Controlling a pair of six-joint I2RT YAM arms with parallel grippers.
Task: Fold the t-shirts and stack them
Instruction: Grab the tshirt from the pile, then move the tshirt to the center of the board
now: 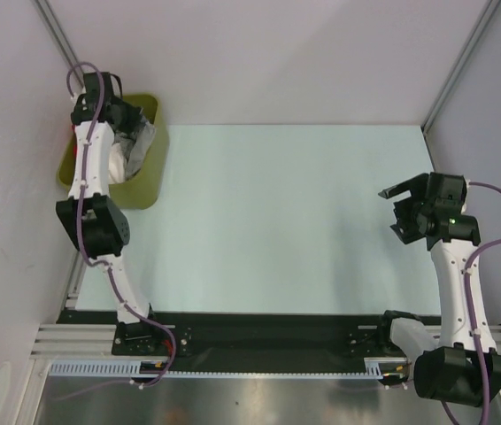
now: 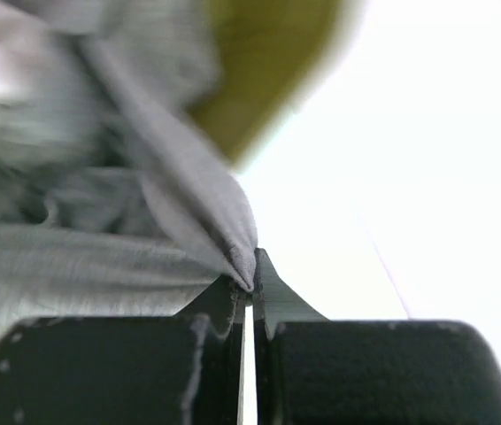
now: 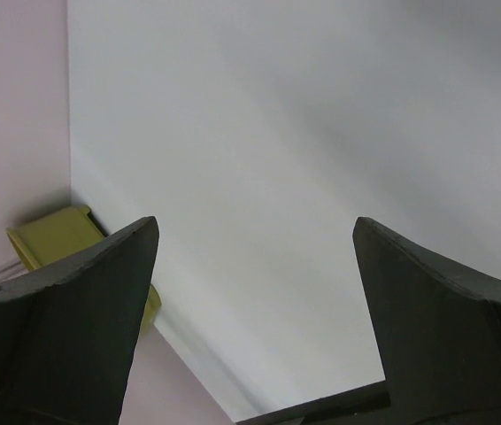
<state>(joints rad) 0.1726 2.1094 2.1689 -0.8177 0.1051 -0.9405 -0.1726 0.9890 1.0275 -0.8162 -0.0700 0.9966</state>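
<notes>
The heather-grey t-shirt (image 2: 100, 257) lies bunched inside the olive-green bin (image 1: 149, 190), its cloth heaped in loose folds that rise above the bin's rim. From the top camera the fabric shows as a pale crumpled mass in the middle of the bin, partly hidden under the left arm.

The left gripper (image 2: 252, 283) hangs directly over the bin and is clenched on the shirt. In the left wrist view its two black fingers (image 2: 277, 301) meet with only a thin slit between them, and a pointed ridge of grey cloth is pinched right at the tips. That ridge runs up and away from the tips as a taut fold toward the rest of the bunched shirt, which fills the left side of the view. The bin's olive wall shows behind the cloth, blurred.

The bin stands on the pale surface (image 1: 277, 221), in its far left corner against the side wall.

The right gripper (image 1: 401, 208) is well apart from the bin, on the opposite side of the surface and nearer the arm bases than the bin is. It is released and holds nothing: the right wrist view shows its fingers (image 3: 100, 292) spread wide with bare surface between them, and the bin small in the distant corner.
</notes>
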